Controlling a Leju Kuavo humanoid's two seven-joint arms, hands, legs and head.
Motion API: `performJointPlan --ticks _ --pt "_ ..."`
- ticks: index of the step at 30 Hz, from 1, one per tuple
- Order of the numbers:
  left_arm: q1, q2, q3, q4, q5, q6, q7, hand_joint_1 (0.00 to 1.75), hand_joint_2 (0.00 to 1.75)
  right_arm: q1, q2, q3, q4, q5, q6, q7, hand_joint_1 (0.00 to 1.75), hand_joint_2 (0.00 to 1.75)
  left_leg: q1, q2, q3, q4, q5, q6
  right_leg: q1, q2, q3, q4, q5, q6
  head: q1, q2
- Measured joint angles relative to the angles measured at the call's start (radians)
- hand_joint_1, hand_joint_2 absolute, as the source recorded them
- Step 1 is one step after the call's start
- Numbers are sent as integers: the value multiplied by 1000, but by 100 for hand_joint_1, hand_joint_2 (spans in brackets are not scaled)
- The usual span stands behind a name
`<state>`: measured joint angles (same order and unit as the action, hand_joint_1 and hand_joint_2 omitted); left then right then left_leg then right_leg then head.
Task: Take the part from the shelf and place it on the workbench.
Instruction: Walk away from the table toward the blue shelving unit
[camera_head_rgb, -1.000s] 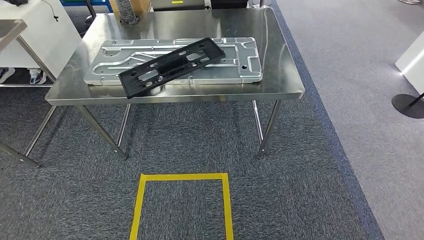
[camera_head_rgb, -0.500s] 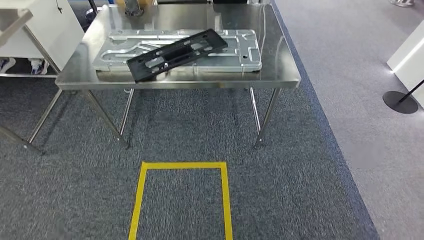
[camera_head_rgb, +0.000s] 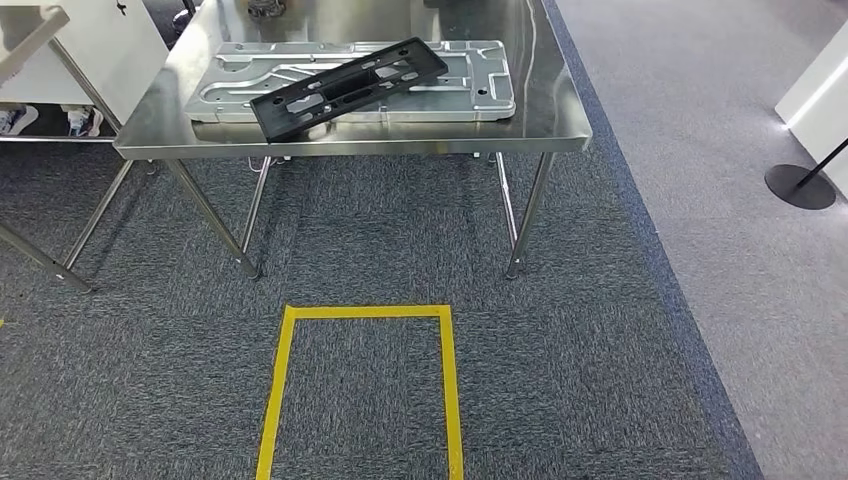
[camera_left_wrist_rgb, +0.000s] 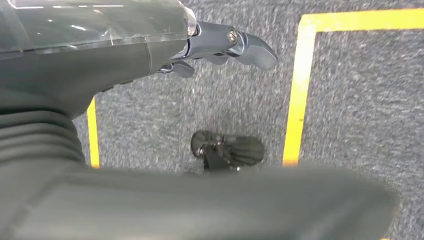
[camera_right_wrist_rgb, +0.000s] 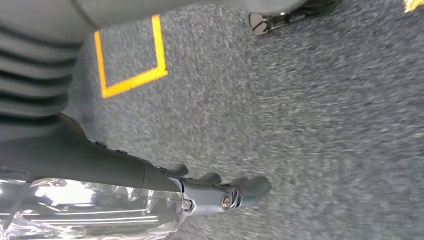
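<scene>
one black part (camera_head_rgb: 348, 86) on one workbench (camera_head_rgb: 560, 125); left hand (camera_left_wrist_rgb: 220, 45), right hand (camera_right_wrist_rgb: 220, 192) both spread, empty.

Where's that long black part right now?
In the head view the black part lies slantwise on the silver plate on the steel workbench, near the middle of its front edge, beyond the yellow floor square.
</scene>
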<state>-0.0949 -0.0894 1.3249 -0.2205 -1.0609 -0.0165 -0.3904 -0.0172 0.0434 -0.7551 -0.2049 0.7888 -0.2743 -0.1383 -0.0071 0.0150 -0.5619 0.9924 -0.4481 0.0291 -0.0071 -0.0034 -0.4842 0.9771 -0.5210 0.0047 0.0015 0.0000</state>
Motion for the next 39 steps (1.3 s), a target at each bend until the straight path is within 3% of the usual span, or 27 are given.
performJointPlan --ticks 4,9,13,16,21,25,29,33,39 --pt "-1 0 0 0 0 -8 3 0 175 -2 0 -8 0 4 2 53 0 0 2 -1 0 -7 12 -15 3 -1 -4 1 6 -9 0 0" --pt "-1 2 10 0 23 -32 -2 0 175 -3 1 -15 0 18 13 82 0 0 3 -1 -1 -9 16 -20 4 -2 -6 3 7 -11 0 0" --pt "0 7 35 0 57 -50 -1 0 175 -3 3 -15 0 28 27 63 0 175 3 -1 -4 -8 16 -21 3 -2 -8 4 7 -10 0 0" --pt "4 12 32 0 85 -55 8 0 175 -3 4 -4 0 14 40 51 0 175 3 -1 -5 -7 15 -22 3 -2 -9 4 6 -10 0 0" --pt "21 24 -52 -1 170 -55 39 0 175 2 3 48 -4 -55 62 47 0 175 3 -1 -7 -5 15 -23 3 -2 -10 4 7 -10 0 0" --pt "31 29 -104 -2 214 -53 57 0 0 7 3 78 -8 -92 74 50 0 175 3 -1 -8 -5 15 -23 2 -2 -10 4 7 -9 0 0" --pt "35 31 -125 -4 230 -52 63 0 0 10 3 90 -11 -105 77 52 0 175 3 -1 -8 -4 15 -23 2 -2 -10 4 7 -8 0 0" --pt "62 40 -278 -21 346 -41 108 0 0 28 1 175 -30 -199 102 60 0 0 3 -2 -9 -3 15 -22 2 -1 -10 4 9 -7 0 0" --pt "87 47 -423 -39 454 -34 150 0 0 45 -2 254 -50 -290 129 74 0 0 3 -2 -9 -3 15 -22 2 -1 -10 4 9 -6 0 0"
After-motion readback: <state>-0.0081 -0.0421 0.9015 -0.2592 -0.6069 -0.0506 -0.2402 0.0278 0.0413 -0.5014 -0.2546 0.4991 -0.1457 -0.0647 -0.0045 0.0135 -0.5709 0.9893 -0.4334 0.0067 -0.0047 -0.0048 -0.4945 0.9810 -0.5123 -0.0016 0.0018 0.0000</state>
